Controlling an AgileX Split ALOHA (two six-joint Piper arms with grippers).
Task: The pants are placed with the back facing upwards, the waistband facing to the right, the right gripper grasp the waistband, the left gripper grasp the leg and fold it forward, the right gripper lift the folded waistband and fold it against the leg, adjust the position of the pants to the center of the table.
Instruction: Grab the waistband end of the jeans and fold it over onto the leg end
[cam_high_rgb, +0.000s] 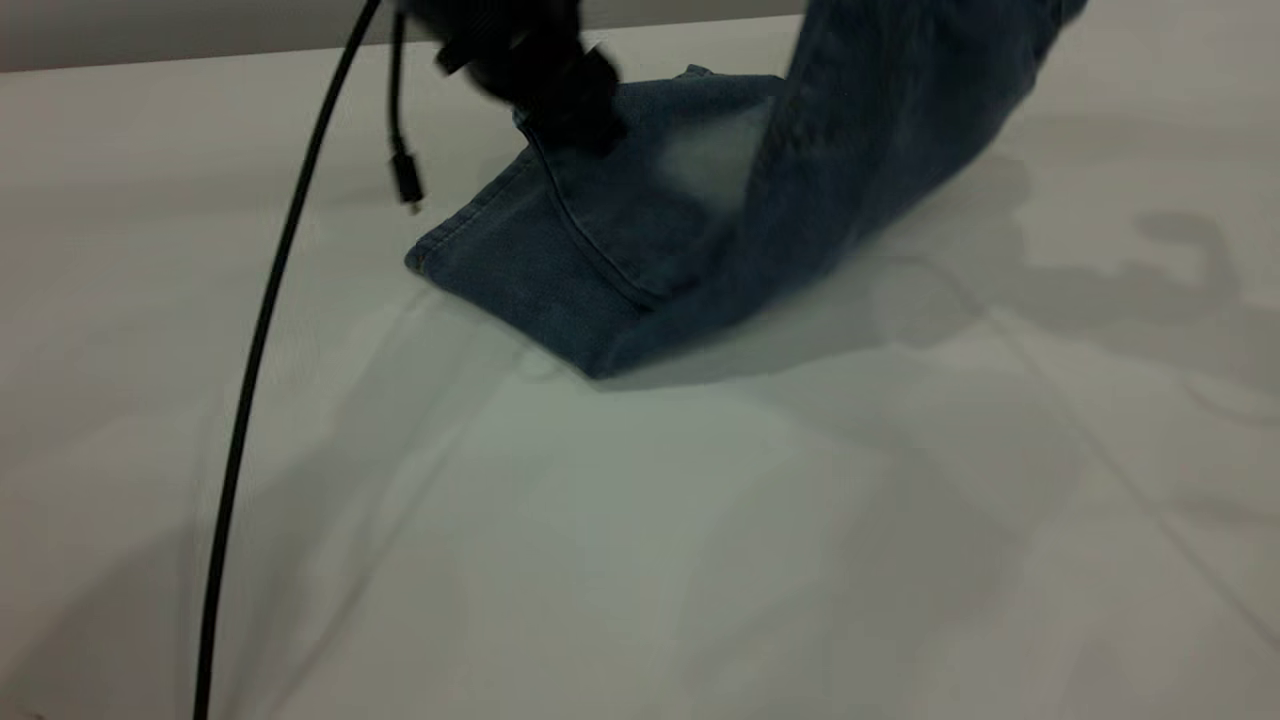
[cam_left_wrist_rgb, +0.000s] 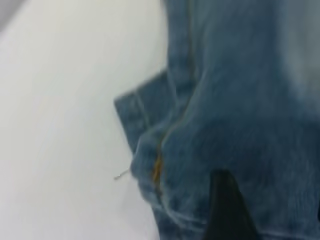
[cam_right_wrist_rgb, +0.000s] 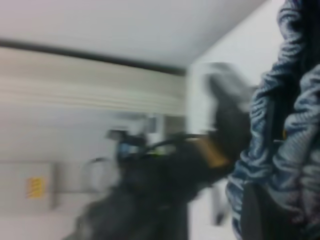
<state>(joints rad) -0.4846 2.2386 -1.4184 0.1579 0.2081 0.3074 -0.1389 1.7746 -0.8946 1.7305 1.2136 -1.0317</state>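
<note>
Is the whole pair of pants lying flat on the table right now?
No: in the exterior view the right part of the pants rises off the table out of frame, while only the hem end under the left gripper lies flat.

- The table (cam_high_rgb: 640, 550) is a plain pale surface crossed by faint creases and shadows
- The pants (cam_high_rgb: 620, 240) rest on it at the far side, hem end flat, other end raised

The pants (cam_high_rgb: 640, 230) lie folded at twelve o'clock on the pale surface (cam_high_rgb: 700, 520), their one-o'clock end raised off it past the frame edge. The blurred left pincer (cam_high_rgb: 570, 110) hovers above their eleven-o'clock edge; a black cable (cam_high_rgb: 262, 330) hangs at nine.
</note>
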